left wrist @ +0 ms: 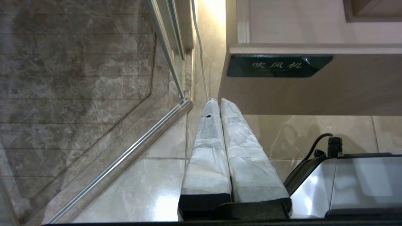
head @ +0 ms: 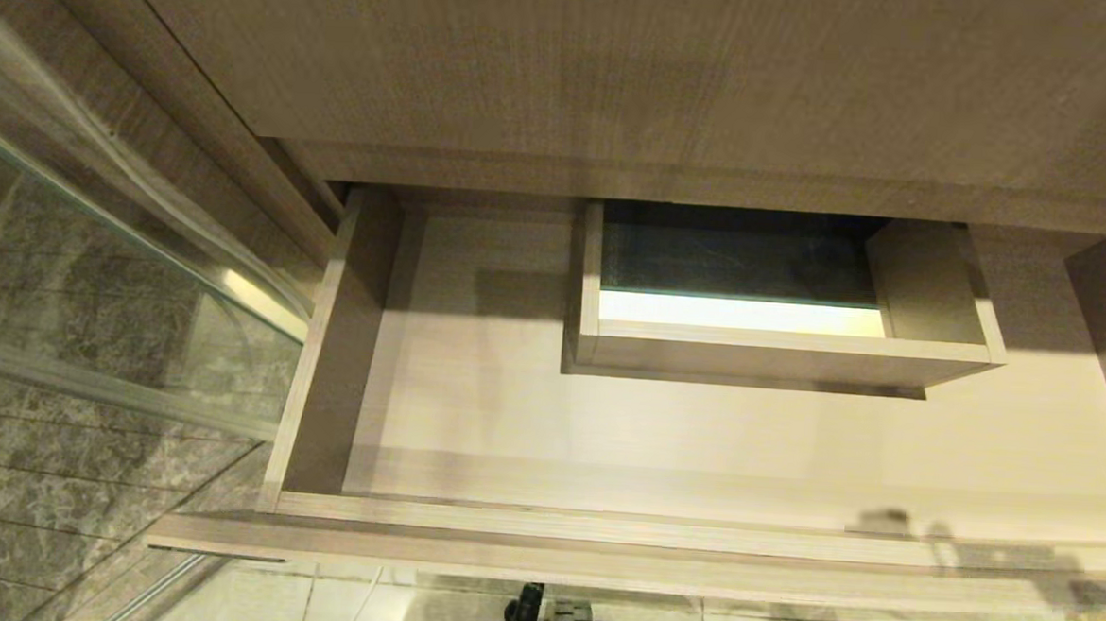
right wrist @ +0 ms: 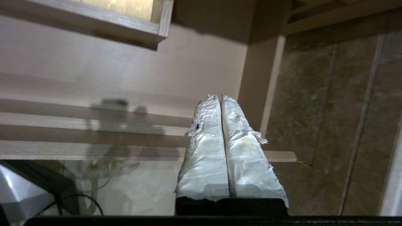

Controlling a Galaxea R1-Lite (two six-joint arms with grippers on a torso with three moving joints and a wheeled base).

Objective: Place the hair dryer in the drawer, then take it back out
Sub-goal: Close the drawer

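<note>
Looking down into the drawer (head: 471, 420), I am seeing it pulled open with nothing lying on its floor; the hair dryer is not showing in any view, so I cannot say where it is. I am holding the right gripper (right wrist: 219, 97) pinched closed on nothing, just outside the drawer's front right corner. I am keeping the left gripper (left wrist: 216, 101) closed and bare too, below the drawer's dark label (left wrist: 278, 66). I am judging the risk as a closed claw knocking the drawer's front edge, or sweeping in blind. I am counting one drawer, one boxed cutout (head: 778, 351), two grippers, no dryer.
</note>
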